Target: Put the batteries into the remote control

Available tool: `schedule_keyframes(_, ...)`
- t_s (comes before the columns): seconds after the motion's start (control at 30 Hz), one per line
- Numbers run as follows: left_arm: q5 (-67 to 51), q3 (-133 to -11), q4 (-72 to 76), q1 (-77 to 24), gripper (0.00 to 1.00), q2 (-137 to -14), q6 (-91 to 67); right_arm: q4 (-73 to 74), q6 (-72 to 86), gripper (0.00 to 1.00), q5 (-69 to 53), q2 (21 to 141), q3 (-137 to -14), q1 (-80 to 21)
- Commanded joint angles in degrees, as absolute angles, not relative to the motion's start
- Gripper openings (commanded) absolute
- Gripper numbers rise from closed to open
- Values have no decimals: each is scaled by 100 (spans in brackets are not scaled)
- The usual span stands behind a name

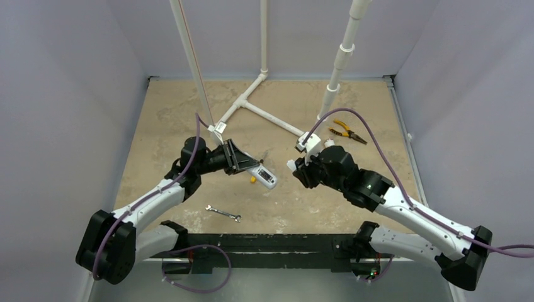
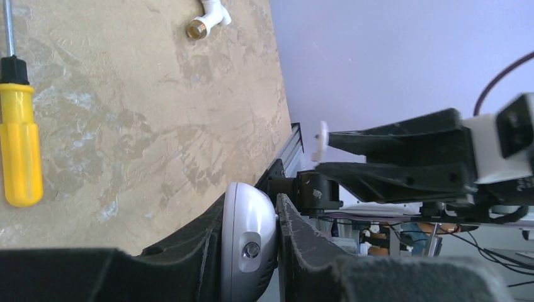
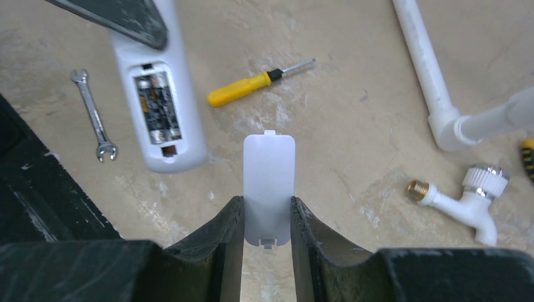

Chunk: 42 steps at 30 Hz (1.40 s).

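My left gripper [image 1: 236,157] is shut on the white remote control [image 1: 263,175] and holds it above the table; its rounded end shows between the fingers in the left wrist view [image 2: 247,245]. In the right wrist view the remote [image 3: 160,94] shows its back, compartment open, with two batteries [image 3: 157,108] inside. My right gripper [image 3: 267,217] is shut on the white battery cover [image 3: 269,185], held edge to edge, to the right of the remote. In the top view the right gripper [image 1: 296,168] faces the remote with a small gap.
A yellow-handled screwdriver [image 3: 252,85] lies beyond the remote, also in the left wrist view [image 2: 20,138]. A small wrench [image 1: 223,213] lies near the front. White pipe frame [image 1: 252,100], a white tap [image 3: 463,200] and yellow pliers [image 1: 348,131] are at the back right.
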<state>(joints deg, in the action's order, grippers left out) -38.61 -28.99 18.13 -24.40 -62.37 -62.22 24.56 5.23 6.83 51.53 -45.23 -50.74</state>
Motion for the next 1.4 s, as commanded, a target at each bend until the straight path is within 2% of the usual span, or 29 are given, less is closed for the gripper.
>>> schedule_keyframes(0.0,-3782,-2778,2700,-2515,0,-6366,-6775,2841,-106,8,34,5275,-5335,-5119)
schedule_keyframes(0.27,-3109,-2824,2298,-2901,0,-6230,-6882,2917,-169,9,-114,5986,-6012,-5531)
schedule_keyframes(0.53,-3143,-2877,2259,-2907,0,-6261,-6881,2902,-112,11,-90,6553,-6138,-5789)
schedule_keyframes(0.7,-3138,-2883,2246,-2916,0,-6305,-6850,2900,-87,9,-56,6795,-6259,-5842)
schedule_keyframes(0.97,-3145,-2885,2233,-2920,0,-6340,-6841,2819,-135,9,230,6807,-6277,-5862)
schedule_keyframes(1.13,-2996,-2835,1917,-2917,0,-6174,-6683,2522,661,14,1919,6395,-5938,-5741)
schedule_keyframes(1.37,-2927,-2815,1633,-2909,0,-6018,-6530,2427,1410,29,2291,6275,-5758,-5010)
